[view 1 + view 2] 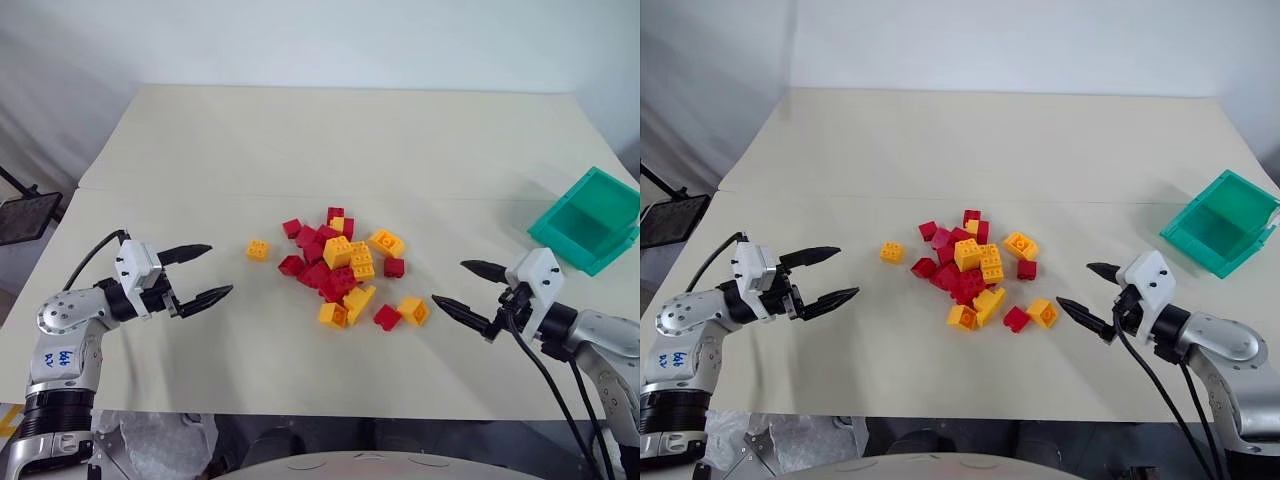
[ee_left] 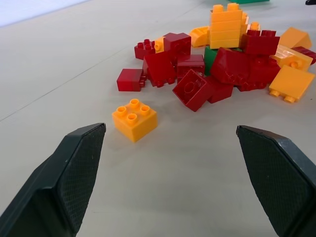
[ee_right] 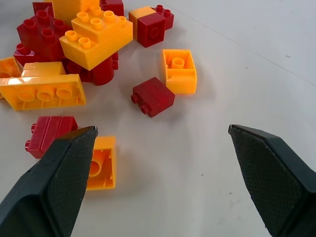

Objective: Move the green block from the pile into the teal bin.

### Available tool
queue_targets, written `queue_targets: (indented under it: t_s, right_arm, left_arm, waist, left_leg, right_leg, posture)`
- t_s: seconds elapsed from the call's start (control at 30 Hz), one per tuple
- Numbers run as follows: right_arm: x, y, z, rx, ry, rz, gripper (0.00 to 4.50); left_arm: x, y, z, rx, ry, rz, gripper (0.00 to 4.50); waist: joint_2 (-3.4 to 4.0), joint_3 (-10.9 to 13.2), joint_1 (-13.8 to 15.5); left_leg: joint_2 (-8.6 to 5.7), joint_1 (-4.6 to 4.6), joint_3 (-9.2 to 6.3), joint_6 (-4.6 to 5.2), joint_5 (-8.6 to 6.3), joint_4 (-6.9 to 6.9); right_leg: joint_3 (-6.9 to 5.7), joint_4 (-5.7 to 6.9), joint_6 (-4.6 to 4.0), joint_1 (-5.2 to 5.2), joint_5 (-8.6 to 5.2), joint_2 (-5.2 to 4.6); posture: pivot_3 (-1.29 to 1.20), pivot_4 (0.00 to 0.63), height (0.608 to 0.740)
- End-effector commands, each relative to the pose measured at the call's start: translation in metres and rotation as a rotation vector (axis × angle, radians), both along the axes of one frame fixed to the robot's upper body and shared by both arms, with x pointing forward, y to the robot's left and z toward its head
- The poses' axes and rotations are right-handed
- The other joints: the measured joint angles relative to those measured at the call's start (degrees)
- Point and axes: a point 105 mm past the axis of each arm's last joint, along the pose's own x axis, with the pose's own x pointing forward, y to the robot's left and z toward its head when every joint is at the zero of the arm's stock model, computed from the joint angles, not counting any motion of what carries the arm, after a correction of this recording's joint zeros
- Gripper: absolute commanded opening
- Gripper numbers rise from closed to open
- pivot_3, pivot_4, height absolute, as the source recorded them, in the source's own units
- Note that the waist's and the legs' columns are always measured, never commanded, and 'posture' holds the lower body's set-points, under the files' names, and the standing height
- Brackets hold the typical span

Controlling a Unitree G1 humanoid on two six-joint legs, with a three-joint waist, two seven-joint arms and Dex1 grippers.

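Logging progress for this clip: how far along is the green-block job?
Nothing is done yet. The green block sits buried in the pile under red and yellow bricks. Both grippers, left and right, hover with jaws open and empty. Still left: dig it out, grasp it, carry it to the bin.

Both hands (image 1: 826, 274) (image 1: 1087, 292) gape beside the pile (image 1: 975, 270), seemingly untouched.
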Motion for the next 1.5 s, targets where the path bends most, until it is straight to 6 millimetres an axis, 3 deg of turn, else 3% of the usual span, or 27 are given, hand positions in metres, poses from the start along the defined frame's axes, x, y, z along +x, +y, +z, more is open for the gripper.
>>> queue_targets:
  t_s: [0.03, 0.3, 0.4, 0.5, 0.67, 0.83, 0.93, 1.07, 1.2, 1.4, 1.5]
  right_arm:
    - [-0.002, 0.008, 0.012, 0.010, -0.053, 0.028, 4.46]
    - [-0.011, 0.025, 0.020, 0.021, -0.042, 0.064, 4.46]
    - [-0.020, 0.054, 0.032, 0.066, 0.020, 0.117, 4.29]
    - [-0.033, 0.082, 0.037, 0.085, 0.075, 0.206, 3.56]
    - [-0.023, 0.121, 0.051, 0.165, 0.037, 0.296, 1.82]
    - [-0.032, 0.172, 0.017, 0.193, 0.213, 0.458, 0.02]
    - [-0.022, 0.184, 0.019, 0.256, 0.225, 0.454, 0.02]
    - [0.001, 0.198, 0.005, 0.216, 0.203, 0.414, 0.02]
    - [0.020, 0.203, 0.002, 0.213, 0.166, 0.371, 0.02]
    - [0.060, 0.187, 0.005, 0.182, 0.069, 0.227, 0.02]
    - [0.079, 0.162, 0.012, 0.177, 0.023, 0.112, 0.02]
  left_arm:
    - [0.000, -0.005, 0.009, -0.005, -0.039, -0.024, 4.50]
    - [0.007, -0.005, 0.010, -0.036, 0.039, 0.025, 4.50]
    - [0.001, -0.015, 0.016, -0.056, 0.015, -0.050, 4.50]
    - [0.003, -0.019, 0.016, -0.042, 0.000, -0.080, 4.50]
    - [-0.001, -0.031, 0.019, -0.062, -0.014, -0.195, 4.50]
    - [-0.004, -0.042, 0.027, -0.137, -0.024, -0.348, 4.50]
    - [-0.004, -0.044, 0.027, -0.127, -0.017, -0.372, 4.50]
    - [-0.002, -0.043, 0.027, -0.130, -0.014, -0.369, 4.50]
    - [-0.003, -0.043, 0.027, -0.132, -0.014, -0.361, 4.50]
    - [-0.004, -0.043, 0.025, -0.139, -0.021, -0.344, 4.50]
    - [-0.005, -0.044, 0.026, -0.144, -0.030, -0.339, 4.50]
  waist:
    - [0.00, 0.0, 0.0]
    - [0.00, 0.0, 0.0]
    - [0.00, 0.0, 0.0]
    - [0.00, 0.0, 0.0]
    - [-0.04, 0.0, -0.2]
    - [-0.06, 0.0, -0.1]
    - [-0.06, 0.0, -0.4]
    - [-0.10, 0.0, -1.3]
    - [-0.10, 0.0, -1.7]
    - [-0.09, 0.0, -2.0]
    - [-0.09, 0.0, -1.9]
  left_leg:
    - [0.00, 0.00, 0.00, 0.00, 0.00, 0.00]
    - [0.00, 0.00, -0.01, 0.00, 0.00, 0.01]
    - [0.00, -0.01, -0.02, 0.00, 0.00, 0.03]
    - [0.04, 0.00, -0.07, -0.01, 0.00, 0.07]
    - [-0.01, 0.00, -0.05, -0.01, 0.00, 0.13]
    - [-0.01, -0.07, -0.08, 0.00, 0.00, 0.12]
    - [-0.04, -0.08, 0.09, 0.00, 0.00, 0.12]
    - [-0.02, -0.05, 0.21, 0.00, 0.01, 0.13]
    - [0.00, -0.06, 0.21, 0.00, 0.00, 0.09]
    - [0.02, -0.05, 0.21, -0.01, 0.01, 0.10]
    - [0.03, -0.06, 0.18, -0.01, 0.01, 0.10]
  right_leg:
    - [0.00, 0.00, 0.00, 0.00, 0.00, 0.00]
    - [0.01, 0.02, 0.00, 0.00, 0.00, 0.00]
    - [0.02, 0.03, 0.00, 0.00, 0.00, 0.00]
    - [0.02, 0.06, -0.01, -0.01, 0.00, 0.00]
    - [0.04, 0.08, -0.02, -0.01, 0.01, 0.00]
    - [-0.04, 0.06, -0.02, -0.03, 0.01, 0.04]
    - [-0.04, 0.06, -0.02, -0.03, 0.01, 0.06]
    - [-0.03, 0.09, -0.02, -0.02, 0.01, 0.08]
    - [-0.04, 0.07, -0.02, -0.04, 0.00, 0.11]
    - [-0.02, 0.08, -0.02, -0.05, 0.00, 0.11]
    - [-0.02, 0.07, -0.02, -0.05, 0.01, 0.11]
  posture:
    - [0.00, 0.150, 0.740]
    - [0.00, 0.150, 0.740]
    - [0.00, 0.150, 0.740]
    - [0.00, 0.150, 0.740]
    - [0.00, 0.150, 0.740]
    - [0.00, 0.150, 0.740]
    - [0.00, 0.150, 0.740]
    - [0.00, 0.150, 0.740]
    - [0.00, 0.150, 0.740]
    - [0.00, 0.150, 0.740]
    - [0.00, 0.150, 0.740]
